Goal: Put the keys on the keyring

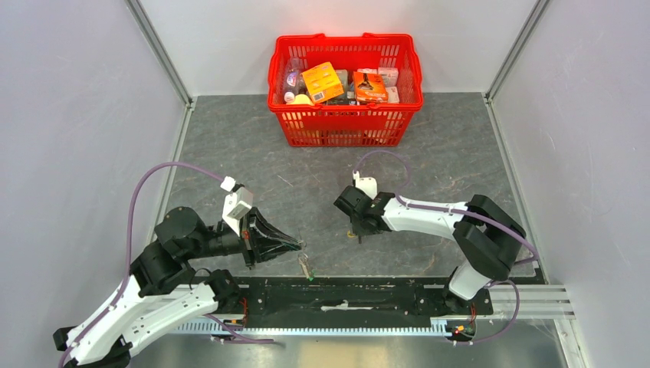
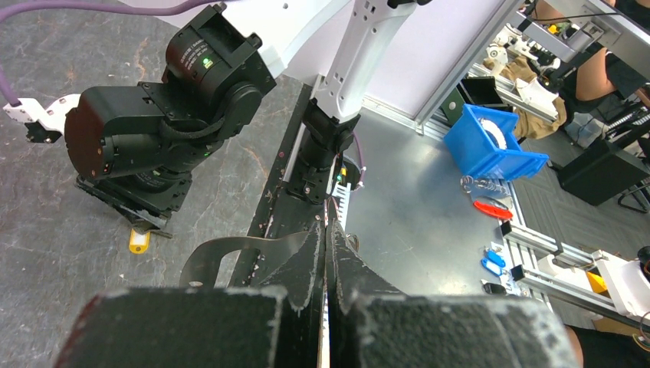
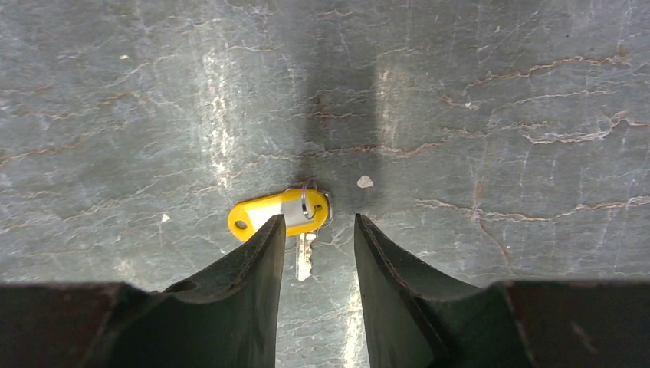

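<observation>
In the top view my left gripper [image 1: 297, 245] is shut near the table's front edge. The thin wire keyring [image 1: 305, 262] hangs from its tips, with the green key [image 1: 310, 277] at its lower end. In the left wrist view the fingers [image 2: 328, 222] are pressed together on the thin wire keyring. My right gripper [image 1: 355, 230] hovers open just above the yellow key [image 3: 280, 213], which lies flat on the table. Its metal blade [image 3: 304, 257] shows between the fingertips [image 3: 318, 222]. From the left wrist the yellow key [image 2: 139, 241] lies under the right gripper.
A red basket [image 1: 345, 136] full of packets stands at the back middle. A black rail [image 1: 352, 295] runs along the near edge between the arm bases. White walls close in the left and right sides. A blue bin [image 2: 490, 146] sits off the table.
</observation>
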Robot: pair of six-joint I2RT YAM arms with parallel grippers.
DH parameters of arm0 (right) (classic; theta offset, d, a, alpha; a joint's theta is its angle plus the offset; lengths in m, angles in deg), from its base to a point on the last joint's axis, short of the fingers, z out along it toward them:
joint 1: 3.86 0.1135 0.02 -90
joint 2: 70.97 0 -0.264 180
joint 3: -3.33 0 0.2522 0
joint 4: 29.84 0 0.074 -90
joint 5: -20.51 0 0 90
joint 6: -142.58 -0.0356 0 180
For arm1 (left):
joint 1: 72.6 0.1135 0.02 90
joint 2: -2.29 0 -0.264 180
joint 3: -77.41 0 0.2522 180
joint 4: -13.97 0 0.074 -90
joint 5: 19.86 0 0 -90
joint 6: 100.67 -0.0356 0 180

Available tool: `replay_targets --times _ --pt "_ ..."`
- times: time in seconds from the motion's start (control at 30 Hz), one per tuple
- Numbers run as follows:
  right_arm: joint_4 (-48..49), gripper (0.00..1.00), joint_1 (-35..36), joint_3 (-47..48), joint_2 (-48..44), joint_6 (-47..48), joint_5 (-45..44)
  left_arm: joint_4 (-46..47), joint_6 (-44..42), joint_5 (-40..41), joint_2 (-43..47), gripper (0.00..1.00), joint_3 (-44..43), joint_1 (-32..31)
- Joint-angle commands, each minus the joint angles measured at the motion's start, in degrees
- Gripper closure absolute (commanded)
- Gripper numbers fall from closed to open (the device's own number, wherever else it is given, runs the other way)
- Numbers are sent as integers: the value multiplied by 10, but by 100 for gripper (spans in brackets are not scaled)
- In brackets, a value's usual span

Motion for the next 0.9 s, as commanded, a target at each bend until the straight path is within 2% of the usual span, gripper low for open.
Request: replay_targets --times 0.0,0.37,0.87 --pt "0 55 1 20 9 -17 -38 29 14 -4 -1 98 -7 -2" --pt "5 61 1 22 9 -20 -55 27 12 -4 -6 98 -8 -2" --pt "28 79 1 20 18 -10 -32 27 11 -4 -11 98 -11 -2"
